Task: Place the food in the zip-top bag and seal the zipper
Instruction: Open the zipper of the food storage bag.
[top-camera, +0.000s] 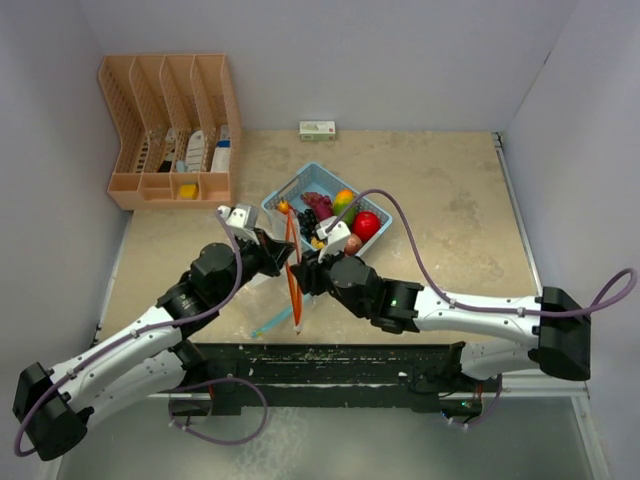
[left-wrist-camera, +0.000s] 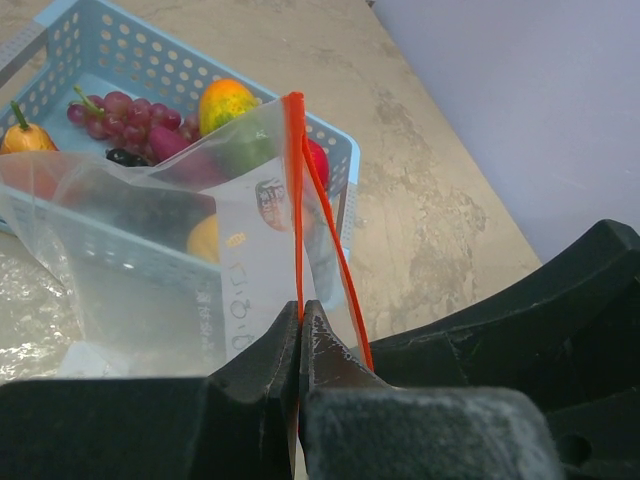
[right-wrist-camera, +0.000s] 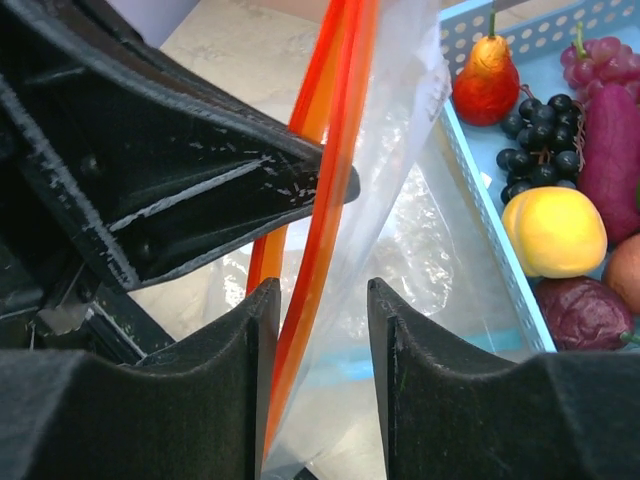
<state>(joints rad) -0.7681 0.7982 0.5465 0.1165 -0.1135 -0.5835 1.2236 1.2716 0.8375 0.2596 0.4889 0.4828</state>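
Fingers of my left gripper (left-wrist-camera: 300, 318) are pinched tight on the orange zipper (left-wrist-camera: 294, 200) of the zip-top bag (left-wrist-camera: 150, 260), holding it upright. My right gripper (right-wrist-camera: 322, 295) straddles the same zipper with its jaws apart, not clamping. The food (right-wrist-camera: 556, 232) lies in the blue basket (left-wrist-camera: 150, 45), just beside the bag.
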